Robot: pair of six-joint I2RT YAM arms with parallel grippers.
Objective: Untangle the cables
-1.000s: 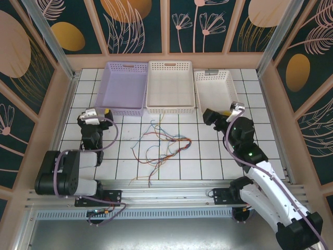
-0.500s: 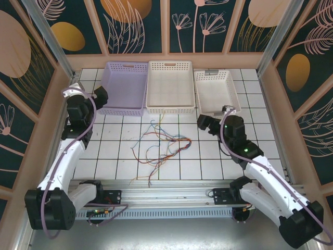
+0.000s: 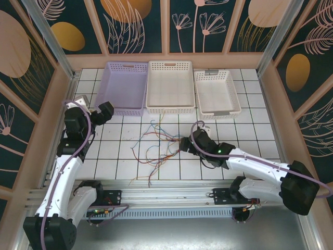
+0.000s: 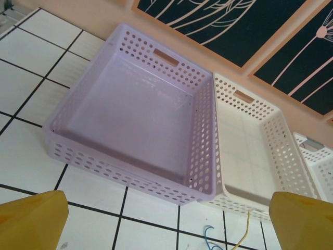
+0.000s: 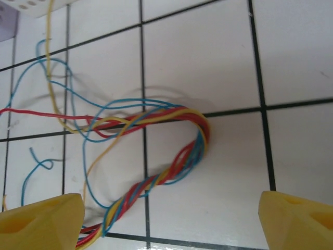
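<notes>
As right gripper [image 3: 183,145] lowered over cables [image 3: 158,141], not touching | left gripper [image 3: 106,111] shifted slightly

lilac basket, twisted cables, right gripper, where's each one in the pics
lilac basket [image 4: 130,114]: left wrist view, on its bare floor
twisted cables [image 5: 156,180]: right wrist view, on the braided stretch below the bend
right gripper [image 3: 183,146]: top view, midway between its open fingertips

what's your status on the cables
Left claw open, by lilac basket. Right claw open, over cables. Cables tangled, none held. Nothing in the way.
</notes>
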